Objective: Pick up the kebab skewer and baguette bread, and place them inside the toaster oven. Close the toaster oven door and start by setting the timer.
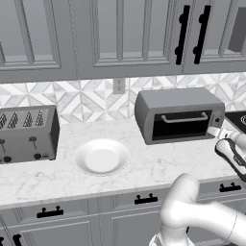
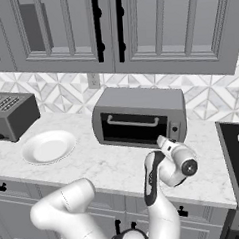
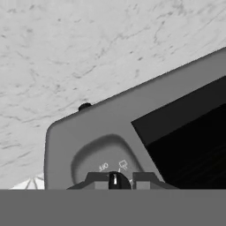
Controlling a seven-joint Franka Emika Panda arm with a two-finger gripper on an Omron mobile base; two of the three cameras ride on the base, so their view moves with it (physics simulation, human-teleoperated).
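Note:
The toaster oven [image 1: 178,103] [image 2: 140,102] stands on the counter with its dark glass door [image 1: 185,126] [image 2: 134,130] closed, silver handle along the top edge. My gripper [image 1: 215,130] [image 2: 160,139] [image 3: 114,182] is pressed against the narrow control strip [image 2: 177,125] at the oven's right end. In the hand view its two fingertips flank a small dark timer knob [image 3: 114,178] with a white mark, set in a round recess. The kebab skewer and the baguette bread are hidden; the dark door glass [image 3: 190,128] shows nothing inside.
A white plate [image 1: 102,157] [image 2: 48,147] lies bare on the marble counter left of the oven. A grey slot toaster [image 1: 26,134] [image 2: 11,115] stands at the far left. A black stovetop [image 2: 236,149] lies right of the oven. Cabinets hang overhead.

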